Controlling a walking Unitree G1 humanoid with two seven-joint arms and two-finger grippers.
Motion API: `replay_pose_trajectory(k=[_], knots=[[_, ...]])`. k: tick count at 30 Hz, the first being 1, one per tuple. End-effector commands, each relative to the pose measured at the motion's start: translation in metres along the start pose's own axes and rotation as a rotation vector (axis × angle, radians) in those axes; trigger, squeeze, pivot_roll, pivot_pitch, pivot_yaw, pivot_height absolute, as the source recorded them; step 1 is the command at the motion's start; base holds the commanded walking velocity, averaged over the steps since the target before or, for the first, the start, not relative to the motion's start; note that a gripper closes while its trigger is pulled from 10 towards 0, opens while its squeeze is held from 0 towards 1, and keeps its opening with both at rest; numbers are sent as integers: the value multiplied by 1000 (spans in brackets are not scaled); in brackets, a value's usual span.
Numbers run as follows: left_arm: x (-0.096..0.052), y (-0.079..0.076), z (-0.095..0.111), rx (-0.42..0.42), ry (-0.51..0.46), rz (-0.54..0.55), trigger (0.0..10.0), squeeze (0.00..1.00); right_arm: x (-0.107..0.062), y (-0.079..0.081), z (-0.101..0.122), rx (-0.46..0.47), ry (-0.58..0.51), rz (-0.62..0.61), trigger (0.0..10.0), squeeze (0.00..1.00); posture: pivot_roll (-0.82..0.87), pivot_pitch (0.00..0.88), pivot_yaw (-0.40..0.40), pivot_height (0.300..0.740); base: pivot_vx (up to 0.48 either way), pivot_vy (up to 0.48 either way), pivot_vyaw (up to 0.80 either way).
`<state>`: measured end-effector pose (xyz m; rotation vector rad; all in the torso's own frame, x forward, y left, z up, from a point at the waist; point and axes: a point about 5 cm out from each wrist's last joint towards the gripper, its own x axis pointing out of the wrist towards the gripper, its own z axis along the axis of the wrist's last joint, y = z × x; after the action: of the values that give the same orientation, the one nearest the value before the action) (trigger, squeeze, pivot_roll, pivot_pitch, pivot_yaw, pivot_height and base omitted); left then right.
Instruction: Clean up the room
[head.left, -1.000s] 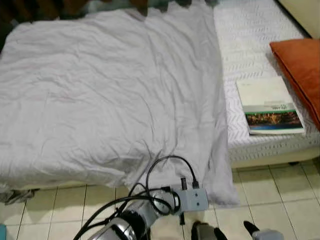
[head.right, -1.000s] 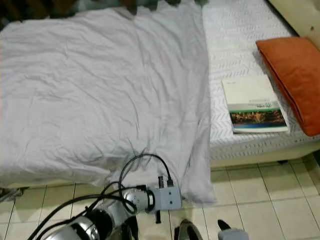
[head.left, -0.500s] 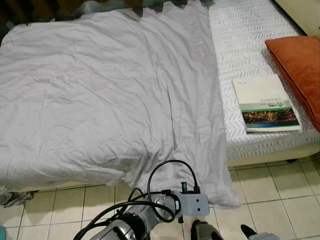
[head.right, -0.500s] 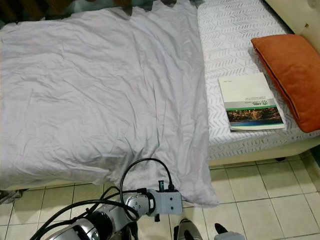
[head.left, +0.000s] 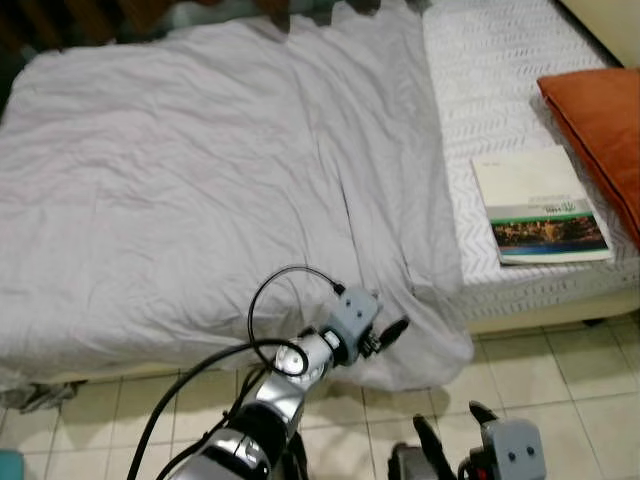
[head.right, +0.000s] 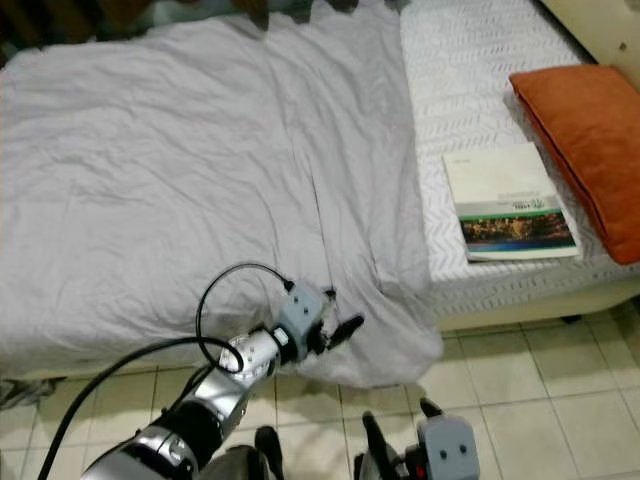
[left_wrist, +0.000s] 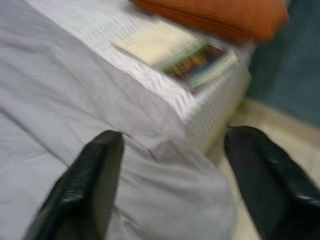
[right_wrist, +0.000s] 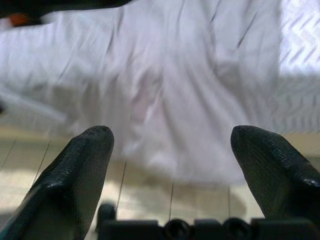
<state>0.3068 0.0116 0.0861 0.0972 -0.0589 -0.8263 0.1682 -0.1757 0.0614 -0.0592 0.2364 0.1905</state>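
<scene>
A wrinkled pale grey blanket (head.left: 220, 180) covers most of the bed, and its near right corner (head.left: 425, 350) hangs over the bed's edge. My left gripper (head.left: 392, 330) is open, just above that corner, pointing right along the edge. In the left wrist view its fingers (left_wrist: 95, 180) stand wide apart over the blanket (left_wrist: 75, 100). My right gripper (head.left: 452, 432) is open and low over the floor tiles. It faces the hanging blanket (right_wrist: 165, 90). A book (head.left: 540, 205) with a green cover picture lies on the bare white mattress (head.left: 480, 90), beside an orange pillow (head.left: 600, 120).
Beige floor tiles (head.left: 570, 370) run along the bed's near side. A dark cloth (head.left: 30, 395) peeks out under the bed at the left. Black cables loop off my left arm (head.left: 270, 300). Brown curtains hang beyond the bed's far edge.
My left arm has risen from near the floor and reached forward to the blanket's hanging corner. My right gripper has come further up into view. The camera has shifted slightly.
</scene>
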Motion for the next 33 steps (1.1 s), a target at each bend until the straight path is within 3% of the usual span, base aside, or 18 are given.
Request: replay_pose_trajectory(k=[1, 31, 32, 33], knots=[[-27, 10, -23, -40, 62, 74, 10000, 1000, 4, -3, -3, 9, -1, -22, 10000, 0, -246, 157, 134, 740, 0, 0, 0], [-27, 10, -23, -40, 62, 74, 10000, 1000, 4, -3, -3, 9, -1, -22, 10000, 0, -246, 157, 134, 740, 0, 0, 0], [-47, 28, -26, -71, 81, 184, 10000, 1000, 17, -8, 0, 10, -40, -42, 10000, 0, -205, 89, 136, 740, 0, 0, 0], [-68, 45, -22, -92, 37, 351, 10000, 0, 41, -19, 15, 14, -121, -91, 10000, 0, -132, 0, 74, 740, 465, 0, 0]])
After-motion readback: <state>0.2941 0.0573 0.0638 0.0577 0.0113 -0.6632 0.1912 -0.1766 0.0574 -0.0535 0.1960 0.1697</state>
